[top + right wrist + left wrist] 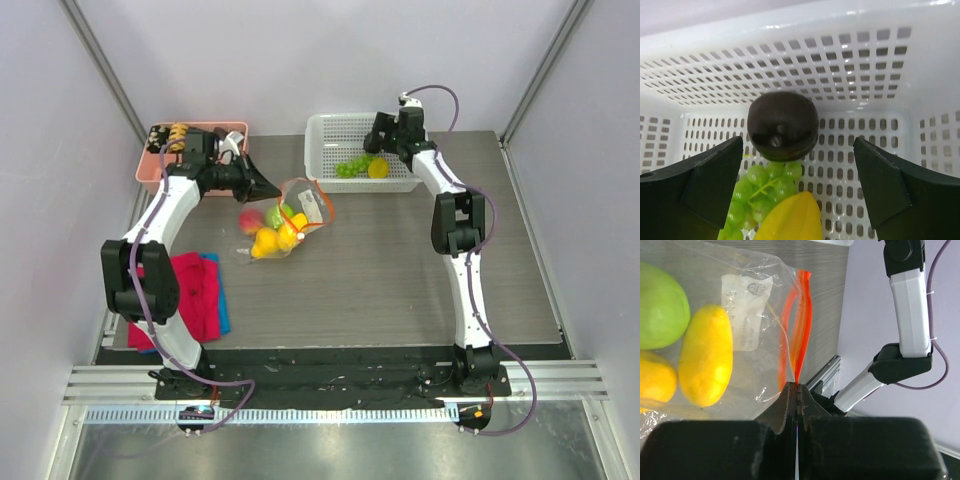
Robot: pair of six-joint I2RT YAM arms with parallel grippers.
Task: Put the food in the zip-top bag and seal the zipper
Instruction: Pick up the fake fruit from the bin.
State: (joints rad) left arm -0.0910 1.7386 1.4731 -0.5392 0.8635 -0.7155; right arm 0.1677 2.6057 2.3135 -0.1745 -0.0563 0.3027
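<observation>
The bag (292,215) is a crinkly clear plastic pouch with a white printed label (746,310) and a thin orange-red zipper (801,325) along its mouth. It lies on the grey wood-grain worktop (400,260), left of centre and toward the far edge. The mouth is not pressed flat: the 2 orange strips bow apart and meet at both ends. At 1 end the left end effector (798,391) is clamped tight on the zipper, its black fingers pressed together.

Through the film show 1 glossy green apple (660,305), 1 red apple (250,218) and at least 2 smooth, oval yellow lemons (705,355), all bunched at the end of the bag away from the mouth.

A white plastic basket (320,135) with square-holed walls stands at the far edge, right of centre. In it are 1 dark, shiny, round plum (782,125), 1 bunch of small green grapes (765,190) and 1 more yellow lemon (787,220). The grapes lie just in front of the plum and the lemon rests against the grapes. The right end effector (799,167) hangs inside the basket with its 2 black fingers spread wide, holding nothing; the plum sits between and beyond them, touching neither.

A pink tray (143,165) stands at the far left corner. Near the left edge lies 1 crumpled red cloth (195,285) on top of 1 blue cloth (222,300).
</observation>
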